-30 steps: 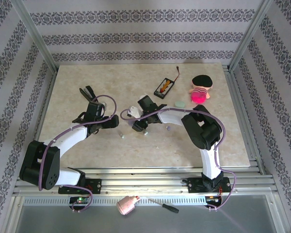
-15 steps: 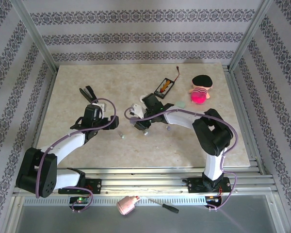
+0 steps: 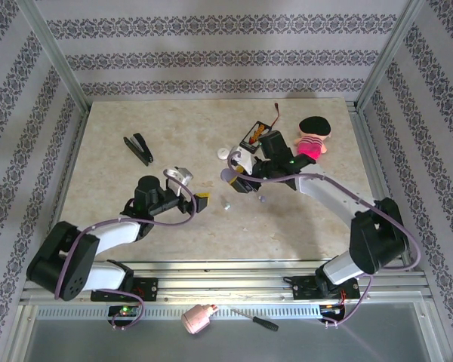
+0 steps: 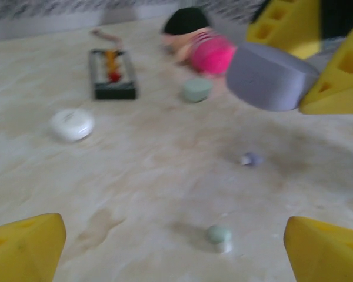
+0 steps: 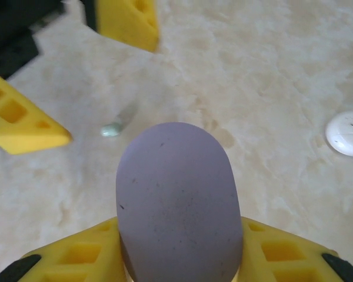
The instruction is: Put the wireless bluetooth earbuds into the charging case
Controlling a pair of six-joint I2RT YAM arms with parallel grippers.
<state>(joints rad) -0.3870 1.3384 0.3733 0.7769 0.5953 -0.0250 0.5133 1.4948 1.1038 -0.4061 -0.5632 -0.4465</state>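
Case now in the right hand, and the left arm has moved in toward it.

The right fingers (image 5: 76, 258) are closed on the lavender case (image 5: 177, 200) and hold it well above the table (image 3: 136, 121), near its middle. Compared with a second ago, this hand has shifted toward the far right corner and its arm has stretched out. The left arm has moved in toward the middle of the table. The left fingers (image 4: 29, 244) are wide apart and hold nothing. They point at the mint earbud (image 4: 219, 236), with the lavender earbud (image 4: 250, 158) further on; both lie loose on the table. The mint case piece (image 4: 197, 90) lies toward the far right corner, just beside the doll (image 4: 203, 47). I think no earbud is in a case yet, and the left hand seems ready to take the held case. I cannot tell if the held case is open.
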